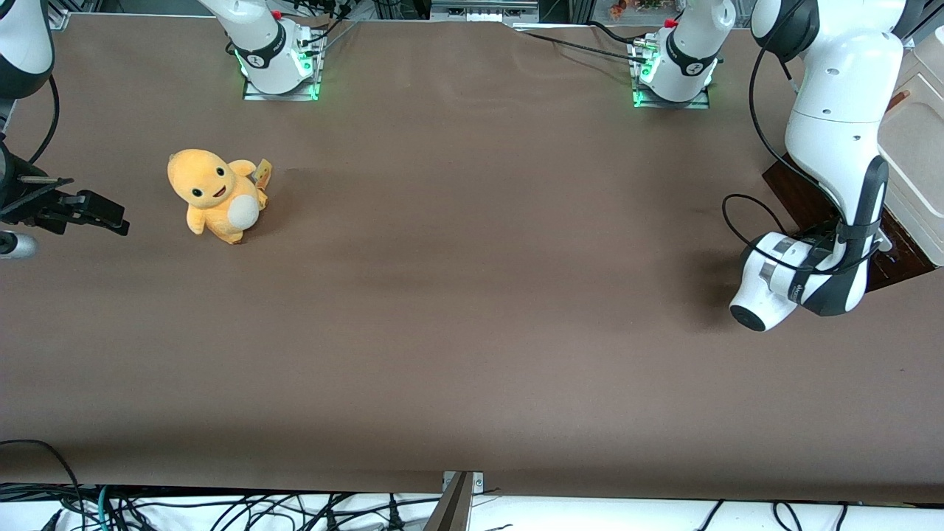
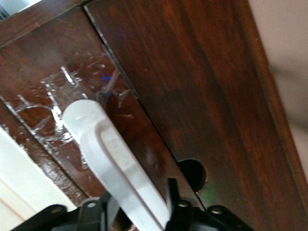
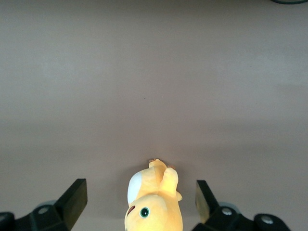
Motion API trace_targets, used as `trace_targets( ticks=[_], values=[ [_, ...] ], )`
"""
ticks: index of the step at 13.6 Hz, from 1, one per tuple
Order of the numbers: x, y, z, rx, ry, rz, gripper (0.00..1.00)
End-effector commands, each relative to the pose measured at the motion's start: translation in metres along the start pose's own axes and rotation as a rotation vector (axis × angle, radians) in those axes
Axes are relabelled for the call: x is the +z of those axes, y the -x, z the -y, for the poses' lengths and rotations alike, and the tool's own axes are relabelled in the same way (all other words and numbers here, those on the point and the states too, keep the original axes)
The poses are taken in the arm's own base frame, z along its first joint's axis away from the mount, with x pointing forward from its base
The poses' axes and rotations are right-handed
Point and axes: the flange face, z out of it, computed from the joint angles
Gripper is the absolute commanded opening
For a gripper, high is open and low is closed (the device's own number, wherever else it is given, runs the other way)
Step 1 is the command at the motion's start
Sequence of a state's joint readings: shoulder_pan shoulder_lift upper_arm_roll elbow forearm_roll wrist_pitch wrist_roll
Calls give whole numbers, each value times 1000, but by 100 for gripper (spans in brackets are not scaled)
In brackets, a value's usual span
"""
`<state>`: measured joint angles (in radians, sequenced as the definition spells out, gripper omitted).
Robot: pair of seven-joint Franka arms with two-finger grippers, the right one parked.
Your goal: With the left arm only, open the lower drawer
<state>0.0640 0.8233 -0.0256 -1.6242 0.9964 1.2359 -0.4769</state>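
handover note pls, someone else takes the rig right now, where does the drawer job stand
Gripper: left arm reaches down at the cabinet at the working arm's end of the table; its fingers straddle the white bar handle of the lower drawer.
Whether they are clamped on the handle cannot be told.
Done: approach, fingers placed around the handle.
Left: confirm the grip, then pull the drawer out; no gap or drawer inside shows yet.
Also on the table: a yellow plush toy, toward the parked arm's end.

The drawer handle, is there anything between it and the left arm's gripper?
Nothing visible. In the left wrist view the gripper is already at the lower drawer, its black fingers straddling the white bar handle. The only loose item, a yellow plush toy, sits toward the parked arm's end of the table.
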Motion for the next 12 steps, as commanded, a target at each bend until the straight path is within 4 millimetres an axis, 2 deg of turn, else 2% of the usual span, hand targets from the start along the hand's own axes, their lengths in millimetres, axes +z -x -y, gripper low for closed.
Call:
trace_targets(
  ticks=[1, 3, 8, 12],
  values=[
    [-7, -7, -2, 31, -18, -19, 13],
    [-12, -6, -1, 46, -23, -27, 13],
    [-46, 9, -12, 52, -44, -66, 13],
    [-64, 17, -15, 50, -61, -74, 14]
  ],
)
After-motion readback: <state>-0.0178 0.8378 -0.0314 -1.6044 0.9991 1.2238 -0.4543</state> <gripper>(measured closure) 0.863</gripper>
